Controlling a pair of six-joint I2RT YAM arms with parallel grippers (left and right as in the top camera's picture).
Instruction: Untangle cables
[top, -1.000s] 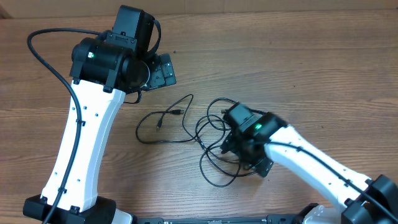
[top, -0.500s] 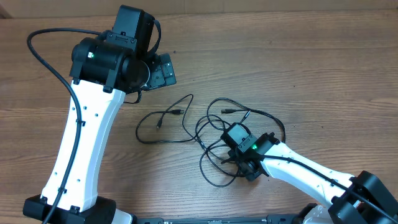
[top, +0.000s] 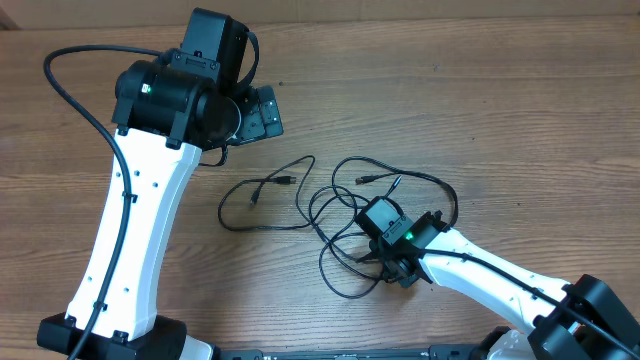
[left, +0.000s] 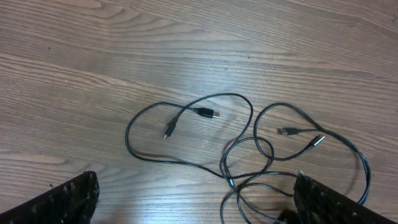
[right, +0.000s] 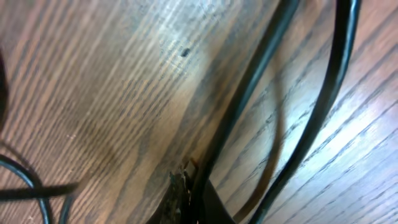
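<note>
Black cables; brown woodgrain table

Bright, even light falls from above on the wooden worktop, leaving only thin, soft shadows. The overhead and left wrist views are sharp. The right wrist view sits very close: the cables look soft-edged and throw a blurred shadow on the grain.

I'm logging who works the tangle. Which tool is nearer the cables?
Right. The right tool is down among the cables, shut on one strand. The left tool hangs open above the table, away from them, touching none.
</note>
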